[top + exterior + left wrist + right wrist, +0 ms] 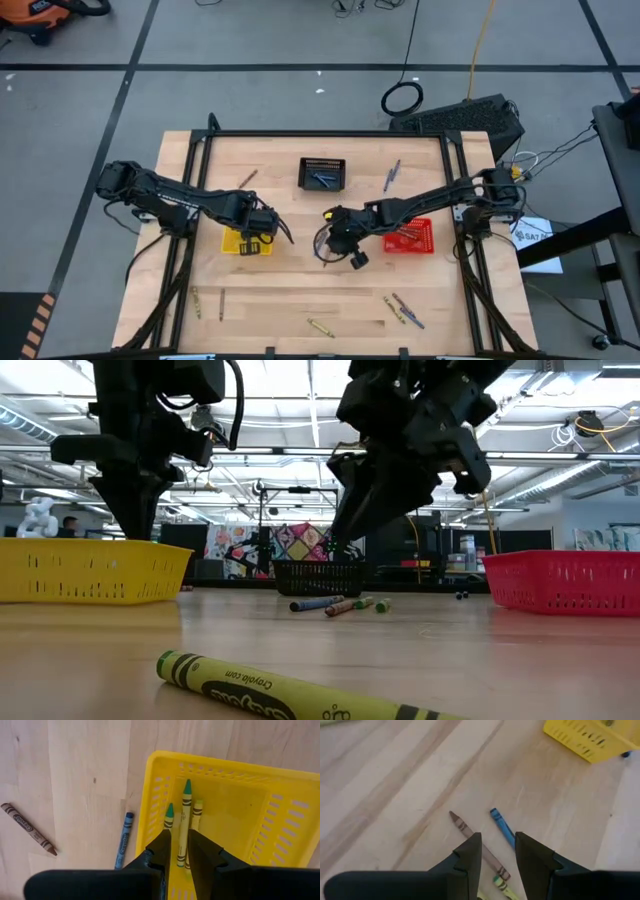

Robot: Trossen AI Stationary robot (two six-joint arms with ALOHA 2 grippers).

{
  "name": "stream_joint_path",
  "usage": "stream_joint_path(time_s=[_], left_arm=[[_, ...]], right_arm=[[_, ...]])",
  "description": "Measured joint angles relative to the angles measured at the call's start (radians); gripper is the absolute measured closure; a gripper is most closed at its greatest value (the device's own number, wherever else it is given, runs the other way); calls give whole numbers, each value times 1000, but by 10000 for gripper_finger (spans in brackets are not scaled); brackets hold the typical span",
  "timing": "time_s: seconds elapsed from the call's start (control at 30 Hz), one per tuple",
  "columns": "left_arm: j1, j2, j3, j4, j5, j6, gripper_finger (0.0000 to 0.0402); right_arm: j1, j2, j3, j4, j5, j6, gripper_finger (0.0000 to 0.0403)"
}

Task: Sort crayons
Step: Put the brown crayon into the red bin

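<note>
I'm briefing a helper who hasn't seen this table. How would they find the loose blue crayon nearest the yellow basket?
Start at the small yellow mesh basket on the wooden table, under the left claw. Just outside its wall lies a thin blue paper-wrapped crayon, roughly parallel to that wall. Its nearest loose neighbour is a brown crayon farther out; green and yellow ones lie inside the basket.
</note>
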Motion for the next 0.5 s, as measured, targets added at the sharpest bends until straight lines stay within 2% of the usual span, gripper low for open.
stream_joint_path(time_s=[0.17, 0.5], left_arm=[[0, 0, 0, 0, 0, 0, 344], [0, 0, 0, 1, 0, -2, 344]], right_arm=[[6, 27, 0, 26, -47, -17, 298], [16, 81, 0, 66, -49, -59, 298]])
